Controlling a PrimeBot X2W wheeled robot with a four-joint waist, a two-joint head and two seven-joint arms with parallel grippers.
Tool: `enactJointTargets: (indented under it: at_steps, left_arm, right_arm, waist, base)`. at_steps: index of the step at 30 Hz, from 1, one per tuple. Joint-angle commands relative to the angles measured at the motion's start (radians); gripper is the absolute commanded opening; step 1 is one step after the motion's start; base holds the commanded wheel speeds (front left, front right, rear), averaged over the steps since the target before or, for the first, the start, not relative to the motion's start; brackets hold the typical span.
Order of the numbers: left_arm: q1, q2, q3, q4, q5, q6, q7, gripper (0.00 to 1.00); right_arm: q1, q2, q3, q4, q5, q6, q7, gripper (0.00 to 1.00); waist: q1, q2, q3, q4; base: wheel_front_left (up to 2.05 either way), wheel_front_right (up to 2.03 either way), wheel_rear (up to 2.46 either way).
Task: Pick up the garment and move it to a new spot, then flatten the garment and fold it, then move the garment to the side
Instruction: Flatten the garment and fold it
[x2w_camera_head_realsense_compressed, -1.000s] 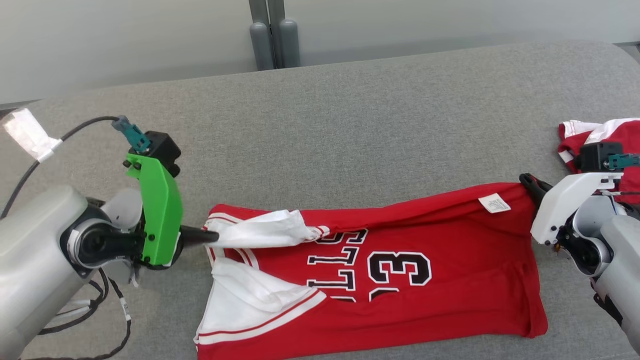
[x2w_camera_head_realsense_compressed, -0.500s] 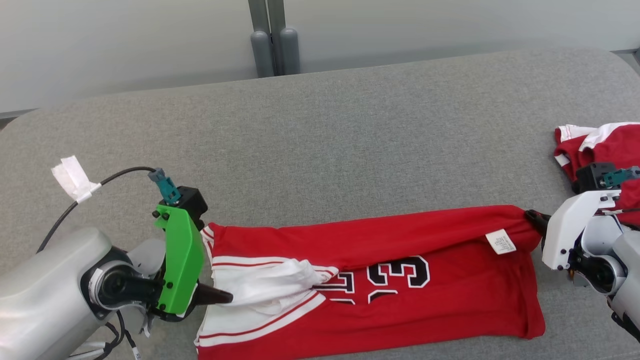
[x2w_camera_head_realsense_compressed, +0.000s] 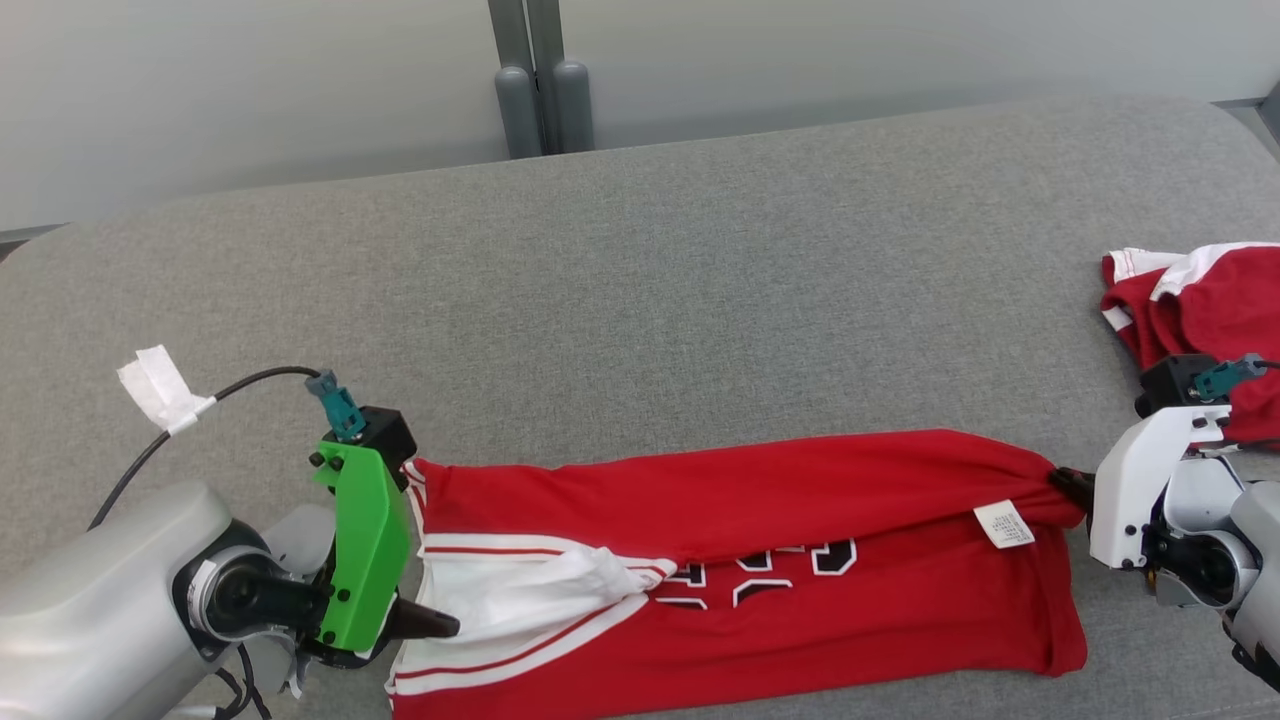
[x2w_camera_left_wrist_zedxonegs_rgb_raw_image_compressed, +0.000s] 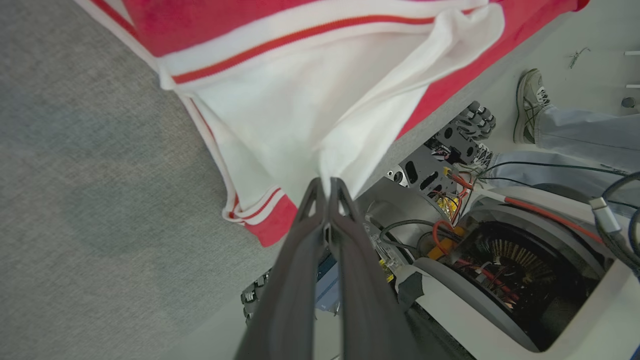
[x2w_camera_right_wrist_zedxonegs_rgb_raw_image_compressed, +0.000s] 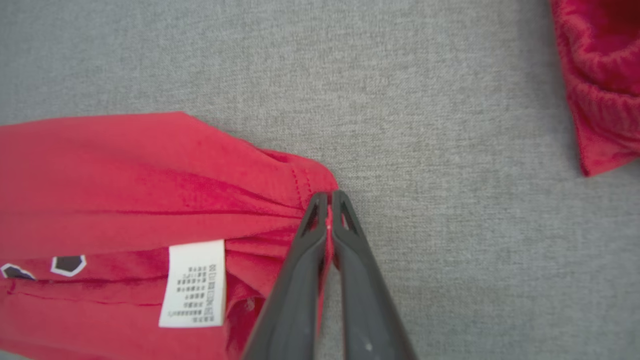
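while both claws are closed on the jersey, left gripper on its white end, right gripper on the hem corner, near the front edge of the grey cushion, lower both ends evenly, with the cloth taut.

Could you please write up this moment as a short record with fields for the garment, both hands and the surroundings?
garment: red jersey, stretched left to right on the gray surface, its far edge folded over toward the near edge, numbers partly covered
left hand: shut on the jersey's white end
right hand: shut on the jersey's red hem corner
tag: white, on the red cloth beside the right hand
other items: second red garment, bunched at the far right, apart from the jersey
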Motion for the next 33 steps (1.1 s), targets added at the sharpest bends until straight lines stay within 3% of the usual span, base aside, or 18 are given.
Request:
enactJointTargets:
  at_steps: [1,7,8,9,10,11,23,30,33]
  left_arm:
    - [0.015,0.0,-0.001,0.008,0.01,0.0,0.005,0.0]
    - [0.022,-0.004,-0.002,0.028,0.003,-0.005,0.014,0.0]
    - [0.023,-0.004,-0.002,0.029,0.002,-0.006,0.014,0.0]
    - [0.024,-0.005,-0.003,0.03,0.002,-0.006,0.016,0.09]
    - [0.026,-0.005,-0.003,0.031,0.002,-0.007,0.017,0.47]
    - [0.028,-0.006,-0.003,0.031,0.001,-0.009,0.017,1.0]
    - [0.016,0.007,0.038,0.028,0.039,-0.025,-0.077,1.0]
    - [0.035,0.038,0.121,-0.022,0.149,-0.041,-0.347,1.0]
    - [0.057,0.059,0.16,-0.038,0.195,-0.028,-0.48,1.0]
  right_arm:
    - [0.001,-0.005,0.003,0.003,0.009,0.0,0.006,0.0]
    - [0.006,-0.002,0.011,0.006,0.025,0.0,0.027,0.0]
    - [0.007,-0.001,0.012,0.006,0.026,0.0,0.029,0.14]
    - [0.007,0.0,0.013,0.007,0.027,0.0,0.03,0.38]
    - [0.009,0.001,0.013,0.008,0.03,0.0,0.031,0.75]
    - [0.013,0.005,0.013,0.008,0.029,0.0,0.033,1.0]
    - [0.054,-0.026,-0.039,-0.057,0.052,0.0,-0.025,1.0]
    - [0.114,-0.06,-0.136,-0.205,0.086,0.0,-0.142,1.0]
    - [0.149,-0.068,-0.18,-0.281,0.069,0.0,-0.224,1.0]
  waist:
    - [0.0001,-0.0001,0.006,0.001]
    - [0.0001,-0.0001,0.012,0.001]
    - [0.0001,-0.0001,0.012,0.001]
    - [0.0001,-0.0001,0.011,0.001]
    - [0.0001,-0.0001,0.01,0.001]
    - [0.0001,-0.0001,0.008,0.001]
    - [0.0001,-0.0001,-0.045,0.011]
    - [0.0001,-0.0001,-0.071,0.013]
    - [0.0001,-0.0001,-0.077,0.014]
  base:
    - [0.0,0.0,0.0]
    - [0.0,0.0,0.0]
    - [0.0,0.0,0.0]
    - [0.0,0.0,0.0]
    - [0.0,0.0,0.0]
    - [0.0,0.0,0.0]
    - [0.0,0.0,0.0]
    - [0.0,0.0,0.0]
    - [0.0,0.0,0.0]
